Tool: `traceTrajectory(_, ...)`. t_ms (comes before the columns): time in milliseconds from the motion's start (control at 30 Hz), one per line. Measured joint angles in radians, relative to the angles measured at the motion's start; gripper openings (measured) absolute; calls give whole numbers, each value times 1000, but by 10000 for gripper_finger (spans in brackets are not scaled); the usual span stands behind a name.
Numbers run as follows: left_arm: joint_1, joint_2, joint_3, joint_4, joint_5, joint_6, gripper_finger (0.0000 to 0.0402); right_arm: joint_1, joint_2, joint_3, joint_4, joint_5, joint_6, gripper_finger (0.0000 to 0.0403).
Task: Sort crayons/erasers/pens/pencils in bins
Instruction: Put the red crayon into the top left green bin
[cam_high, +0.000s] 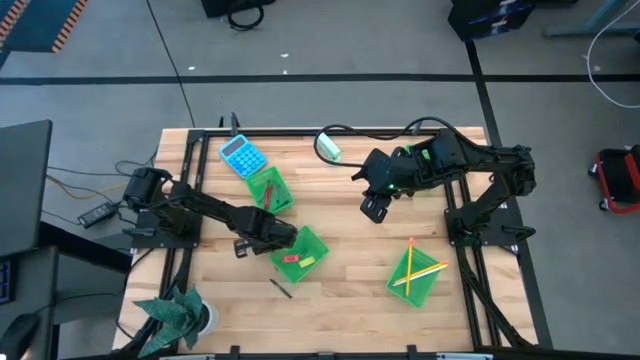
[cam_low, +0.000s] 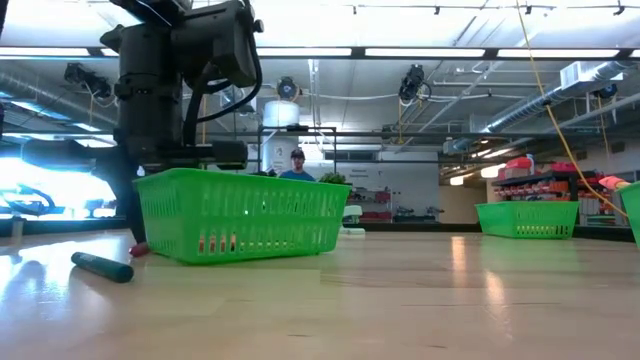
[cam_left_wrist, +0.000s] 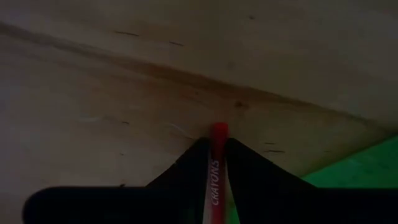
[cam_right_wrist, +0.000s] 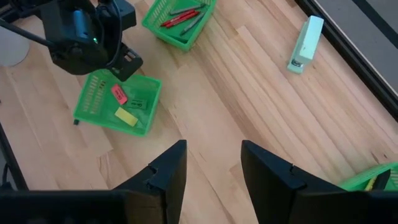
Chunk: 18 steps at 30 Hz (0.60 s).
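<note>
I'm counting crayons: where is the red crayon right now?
The red crayon is pinched between the left gripper fingers; in the high view that gripper sits left of center, beside the eraser bin.

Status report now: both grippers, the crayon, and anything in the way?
Left gripper shut on red crayon, low over the table beside the eraser bin. Right gripper open, empty, hovering mid-table. Dark pen loose on the table nearby.

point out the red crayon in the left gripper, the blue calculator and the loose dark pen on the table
red crayon (cam_left_wrist: 217, 163): left wrist view, on its printed shaft between the fingers
blue calculator (cam_high: 242, 156): high view, middle of its keypad
dark pen (cam_low: 101, 266): low view, middle of its barrel
</note>
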Motion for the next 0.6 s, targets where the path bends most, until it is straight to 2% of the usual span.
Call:
traceTrajectory(433, 0, 0, 7, -11, 12, 82, 26, 0, 0, 0, 0, 0, 0, 158)
traceTrajectory(600, 11, 6, 59, -140, 35, 152, 37, 0, 0, 0, 0, 10, 0, 158)
